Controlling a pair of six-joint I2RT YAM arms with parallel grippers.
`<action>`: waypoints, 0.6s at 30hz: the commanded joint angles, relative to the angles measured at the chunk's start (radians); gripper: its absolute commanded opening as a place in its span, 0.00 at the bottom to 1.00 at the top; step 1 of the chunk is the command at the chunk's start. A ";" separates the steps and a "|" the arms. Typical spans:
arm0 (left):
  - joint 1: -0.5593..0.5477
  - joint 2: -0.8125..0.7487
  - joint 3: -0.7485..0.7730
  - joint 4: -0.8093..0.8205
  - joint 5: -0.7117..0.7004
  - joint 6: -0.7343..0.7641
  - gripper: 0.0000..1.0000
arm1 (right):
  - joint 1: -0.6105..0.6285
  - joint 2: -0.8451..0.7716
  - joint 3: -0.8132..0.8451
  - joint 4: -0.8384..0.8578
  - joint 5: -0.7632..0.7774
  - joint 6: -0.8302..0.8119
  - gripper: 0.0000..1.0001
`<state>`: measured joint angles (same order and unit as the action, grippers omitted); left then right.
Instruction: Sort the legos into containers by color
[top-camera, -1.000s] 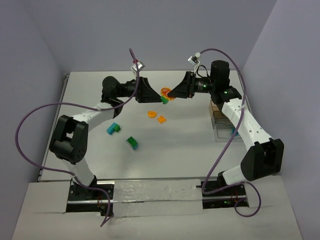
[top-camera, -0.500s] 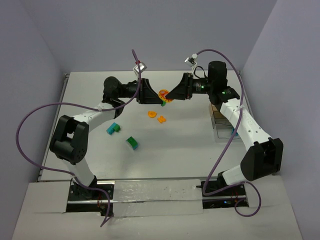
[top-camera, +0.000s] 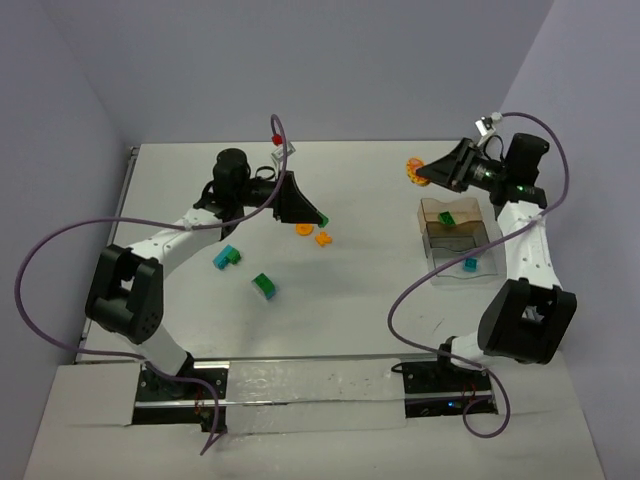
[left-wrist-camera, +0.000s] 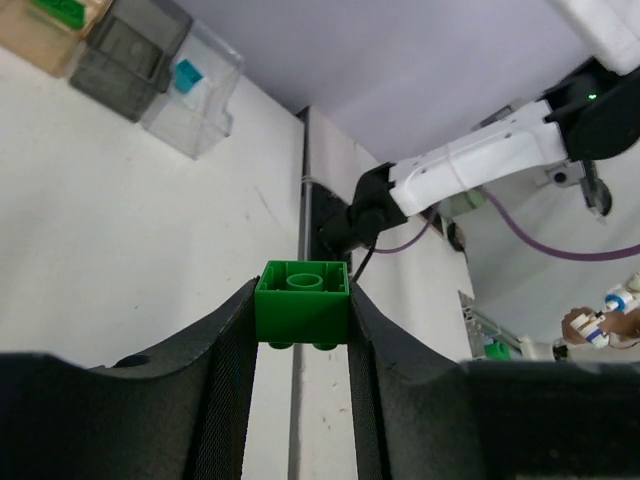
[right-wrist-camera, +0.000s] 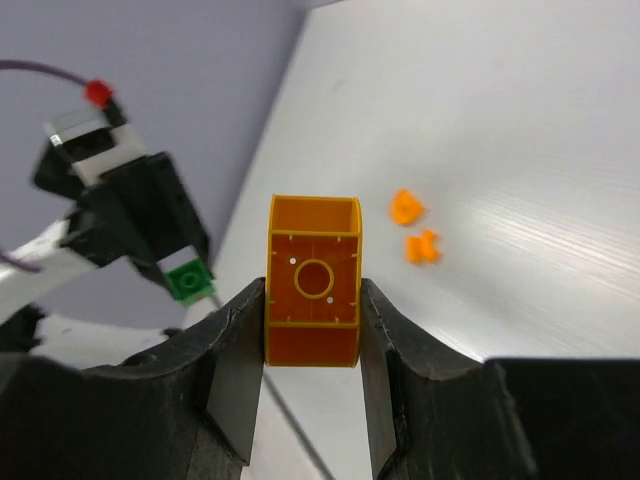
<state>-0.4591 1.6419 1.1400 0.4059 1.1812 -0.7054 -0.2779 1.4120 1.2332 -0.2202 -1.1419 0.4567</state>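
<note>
1. Stock, general: we judge the legos to be small, light, rigid plastic with smooth, slick sides. They are not fragile, but a shallow pinch could let one twist or pop free. We rate two flat opposite side walls as the best hold, with the studs kept clear of the pads.
2. Green brick: it is clamped in the left hand, whose jaws are narrowed onto its two flat sides. It is held above the worktop, near the loose orange pieces and well apart from the containers.
3. Orange brick: its hollow underside faces the wrist camera. It is gripped in the right hand, jaws narrowed on its side walls. It is held aloft near the far end of the tan-brown box, and we judge it not yet over the box.
4. Loose on the worktop: round orange piece; second orange piece just beside it; teal brick; green-and-blue brick. The small orange ones offer little flat wall, so we expect them to slip most readily.
5. Containers: the tan-brown box holds a green piece, and the clear box holds a teal piece.
</note>
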 joint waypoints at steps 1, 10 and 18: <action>-0.001 -0.056 0.075 -0.356 -0.169 0.331 0.00 | -0.053 -0.029 0.128 -0.543 0.332 -0.558 0.00; -0.002 -0.014 0.224 -0.580 -0.311 0.463 0.00 | -0.054 -0.045 -0.032 -0.571 0.890 -0.849 0.00; -0.002 -0.014 0.247 -0.588 -0.312 0.477 0.00 | -0.034 0.081 -0.038 -0.511 1.023 -0.866 0.00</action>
<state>-0.4591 1.6339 1.3327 -0.1357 0.8877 -0.2717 -0.3303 1.4359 1.1961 -0.7695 -0.2461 -0.3623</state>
